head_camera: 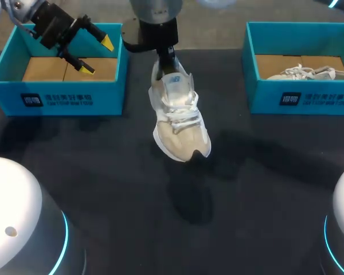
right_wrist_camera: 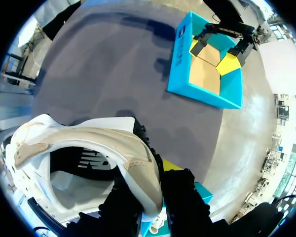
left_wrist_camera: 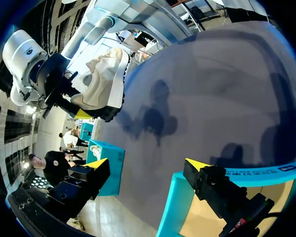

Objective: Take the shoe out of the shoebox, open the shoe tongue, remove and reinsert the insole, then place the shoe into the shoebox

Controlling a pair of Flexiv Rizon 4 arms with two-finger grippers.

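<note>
head view: right gripper (head_camera: pixel 168 60) at far middle, pinching shoe (head_camera: pixel 178 117) by heel, lifted above table (head_camera: pixel 103 172). toe points near, long axis far-to-near. left gripper (head_camera: pixel 97 55) wide open over left shoebox (head_camera: pixel 57 100).
left wrist view: shoe's dark sole edge shows.
right wrist view: fingers (right_wrist_camera: pixel 182 197) clamp heel rim; inside of shoe shows.

Two blue shoeboxes (head_camera: pixel 57 100) (head_camera: pixel 309 98), two pale shoes (head_camera: pixel 180 123) (head_camera: pixel 309 73)

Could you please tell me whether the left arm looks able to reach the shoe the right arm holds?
Probably yes: the left pincer hangs open and empty over the left box, nothing stands between it and the shoe, and the right pincer grips only its heel.
</note>
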